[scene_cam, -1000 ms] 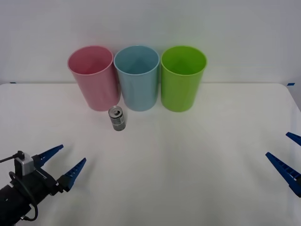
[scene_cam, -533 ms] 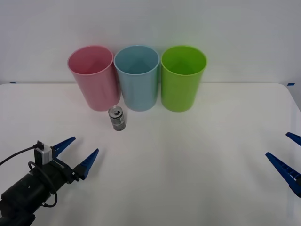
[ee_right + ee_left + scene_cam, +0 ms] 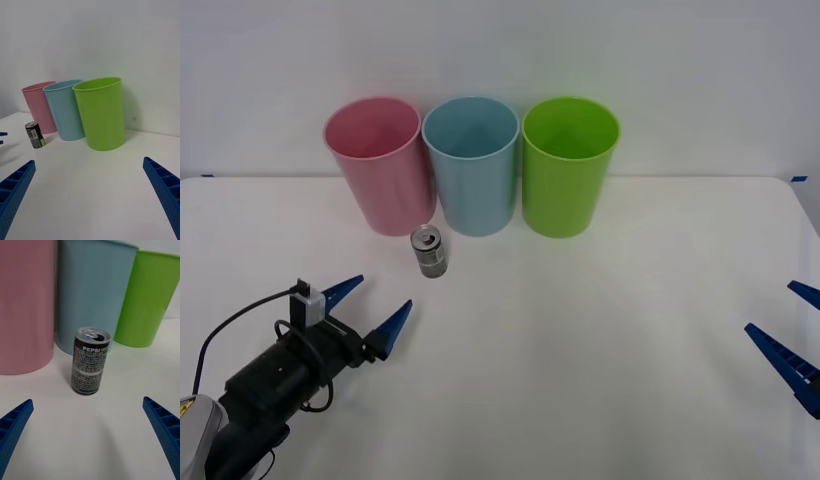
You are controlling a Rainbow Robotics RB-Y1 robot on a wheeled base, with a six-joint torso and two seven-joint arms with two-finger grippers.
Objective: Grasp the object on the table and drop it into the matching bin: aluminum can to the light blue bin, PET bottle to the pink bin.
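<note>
Dark aluminum can [image 3: 428, 251] stands upright beyond the left gripper [image 3: 369, 312], fingers spread and empty, untouched; right gripper [image 3: 792, 333] parked open, well apart

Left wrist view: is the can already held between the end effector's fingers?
No. The aluminum can stands upright on the table, ahead of the open left end effector, whose fingers touch nothing.
</note>
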